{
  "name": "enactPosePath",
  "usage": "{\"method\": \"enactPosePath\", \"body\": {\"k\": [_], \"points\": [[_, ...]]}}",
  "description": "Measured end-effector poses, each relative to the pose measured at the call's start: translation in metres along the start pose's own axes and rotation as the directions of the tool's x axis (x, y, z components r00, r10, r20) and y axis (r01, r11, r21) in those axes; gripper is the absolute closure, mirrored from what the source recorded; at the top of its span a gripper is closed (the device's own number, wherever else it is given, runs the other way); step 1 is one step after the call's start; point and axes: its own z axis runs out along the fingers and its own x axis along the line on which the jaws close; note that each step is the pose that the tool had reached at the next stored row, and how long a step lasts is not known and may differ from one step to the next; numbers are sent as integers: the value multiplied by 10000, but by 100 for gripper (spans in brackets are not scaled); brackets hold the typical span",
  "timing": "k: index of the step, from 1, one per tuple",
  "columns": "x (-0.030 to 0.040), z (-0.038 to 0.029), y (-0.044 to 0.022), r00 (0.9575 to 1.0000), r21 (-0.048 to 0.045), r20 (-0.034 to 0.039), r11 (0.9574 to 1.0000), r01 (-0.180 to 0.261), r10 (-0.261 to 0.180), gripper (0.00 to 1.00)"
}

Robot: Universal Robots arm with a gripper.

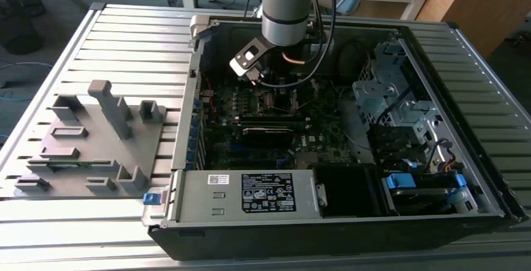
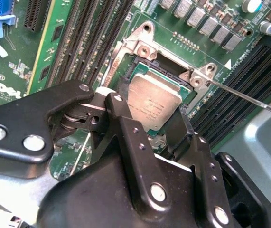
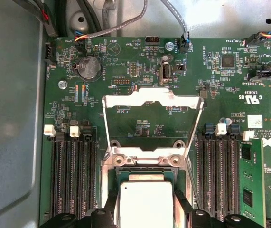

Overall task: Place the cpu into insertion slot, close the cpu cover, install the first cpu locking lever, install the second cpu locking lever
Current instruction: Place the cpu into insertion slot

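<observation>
The cpu [image 2: 152,107], a small square chip with a dull silver top, sits over the insertion slot [image 2: 138,71] on the green motherboard [image 1: 249,119]. My gripper [image 2: 152,105] reaches down into the computer case, and its two black fingers [image 2: 122,95] press against opposite edges of the chip. The first wrist view shows the cpu [image 3: 146,204] between the fingers, with the slot's rim [image 3: 144,172] just beyond it. The cpu cover [image 3: 152,97], a thin silver frame, is swung open away from the slot. A thin metal locking lever [image 2: 249,97] sticks out beside the socket.
Long black memory slots [image 3: 73,175] run along both sides of the socket. The open case [image 1: 464,115] has drive cages at the exterior view's right and a power supply [image 1: 249,193] in front. A grey fixture tray [image 1: 91,140] lies on the slatted table at the exterior view's left.
</observation>
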Motion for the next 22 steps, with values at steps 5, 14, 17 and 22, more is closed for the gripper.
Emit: {"method": "enactPosePath", "body": {"k": [5, 14, 17, 22], "points": [[0, 8, 0, 10000, 2, 4, 10000, 0, 0, 46], [0, 10, 0, 10000, 1, 1, 10000, 0, 0, 46], [0, 17, -1, 10000, 2, 3, 10000, 0, 0, 46], [0, 21, -1, 10000, 2, 2, 10000, 0, 0, 46]]}}
